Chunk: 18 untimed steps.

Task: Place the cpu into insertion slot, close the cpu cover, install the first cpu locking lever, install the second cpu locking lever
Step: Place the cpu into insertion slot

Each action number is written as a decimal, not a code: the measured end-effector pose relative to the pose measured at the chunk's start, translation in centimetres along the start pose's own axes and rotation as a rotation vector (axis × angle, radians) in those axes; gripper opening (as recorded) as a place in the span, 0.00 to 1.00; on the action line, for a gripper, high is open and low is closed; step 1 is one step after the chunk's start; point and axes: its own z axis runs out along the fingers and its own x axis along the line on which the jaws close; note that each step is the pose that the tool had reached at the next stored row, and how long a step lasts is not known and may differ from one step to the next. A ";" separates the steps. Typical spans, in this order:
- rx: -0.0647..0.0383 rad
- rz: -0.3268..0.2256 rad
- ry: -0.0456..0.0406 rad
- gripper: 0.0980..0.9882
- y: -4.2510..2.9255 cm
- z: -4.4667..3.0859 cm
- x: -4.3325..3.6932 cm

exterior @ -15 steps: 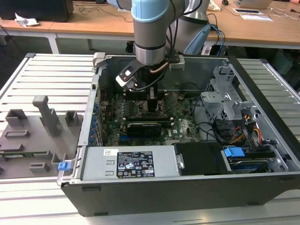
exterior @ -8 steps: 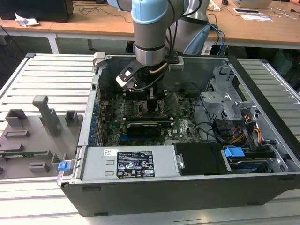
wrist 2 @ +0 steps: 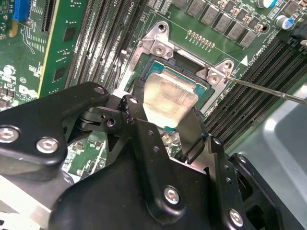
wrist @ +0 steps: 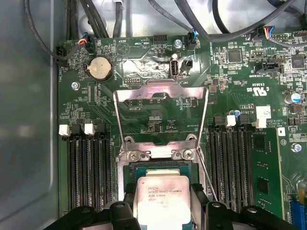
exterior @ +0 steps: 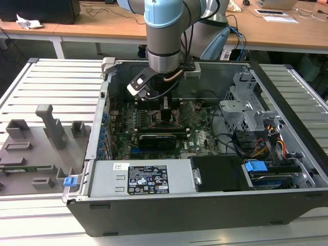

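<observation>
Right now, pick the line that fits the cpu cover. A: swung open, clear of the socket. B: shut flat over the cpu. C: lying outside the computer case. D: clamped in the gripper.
A: in the first wrist view the cpu cover stands swung back from the insertion slot, leaving the cpu bare in the gripper.

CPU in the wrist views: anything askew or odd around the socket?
Nothing looks damaged. The cpu is held in the gripper over the insertion slot, roughly square to its rim. The cpu cover stands swung open, and a thin locking lever sticks out free beside the socket.
</observation>
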 end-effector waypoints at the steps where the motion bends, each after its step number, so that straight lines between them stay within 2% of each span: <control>1: 0.000 -0.004 0.0004 0.48 0.00 0.03 0.01; 11: 0.000 -0.011 0.0013 0.48 -0.01 0.17 0.09; 13: 0.000 -0.011 0.0012 0.50 -0.01 0.17 0.09; 14: 0.000 -0.011 0.0012 0.57 0.00 0.17 0.09; 18: 0.000 -0.011 0.0012 0.57 0.02 0.17 0.09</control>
